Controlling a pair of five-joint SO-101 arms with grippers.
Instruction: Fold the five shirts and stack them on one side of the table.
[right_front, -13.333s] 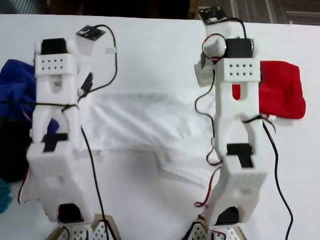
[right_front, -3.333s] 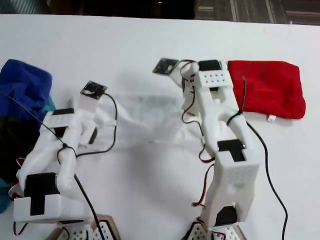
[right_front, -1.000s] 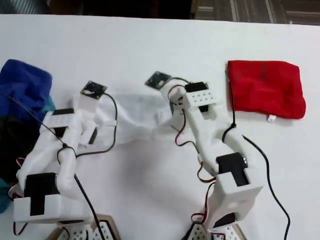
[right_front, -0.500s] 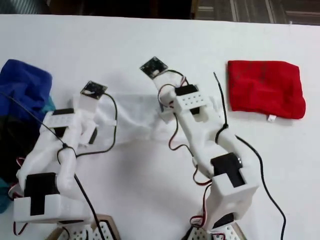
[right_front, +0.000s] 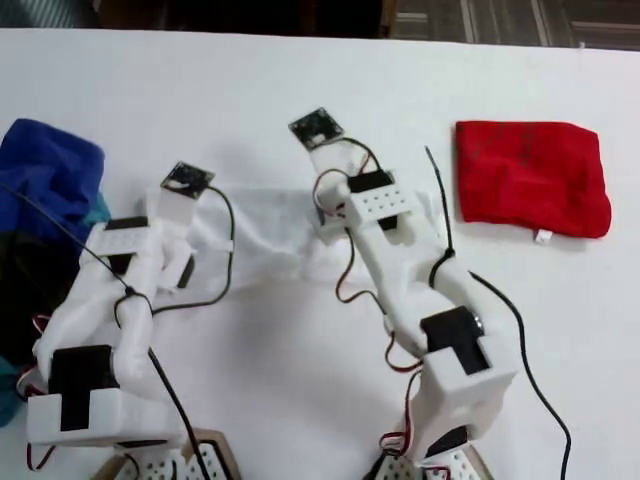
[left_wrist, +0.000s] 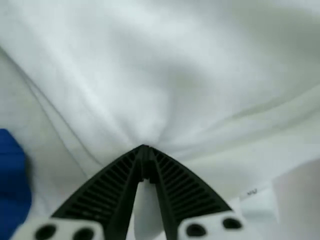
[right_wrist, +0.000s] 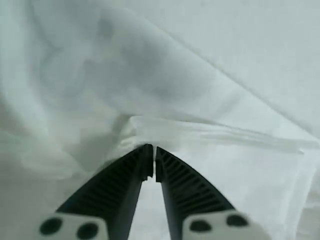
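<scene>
- White tabletop (right_front: 300, 70) all round, with dark floor beyond its far edge.
- At mid-table the white shirt (right_front: 265, 228) lay bunched into a narrow band running left to right, well short of a tidy rectangle.
- The left gripper (left_wrist: 145, 150) had its fingers closed on a pinch of that shirt at its left end, and the cloth puckered right into the tips.
- The right gripper (right_wrist: 148, 151) was down on the shirt's right part. Its fingers were nearly together on a doubled hem edge, so it looked to be holding cloth.
- Over by the right edge, toward the far side, the red shirt (right_front: 530, 180) sat folded flat, the start of the stack by the look of it.
- Along the left edge waited the heap: a blue shirt (right_front: 50, 165), a dark garment (right_front: 20, 290) and a teal scrap (right_front: 8, 395) near the front corner.
- The step in hand was most likely folding the white shirt across itself, right end toward left.
- To do it well, the left pinch should act as a steady anchor.
- The right side would need to lift the hem clear of the table before carrying it, so that the layers didn't drag and bunch.
- The edges should then be lined up and laid down flat before either grip was let go.
- The main risk was the thin fabric slipping from such a shallow bite, or the fold landing skewed.
</scene>
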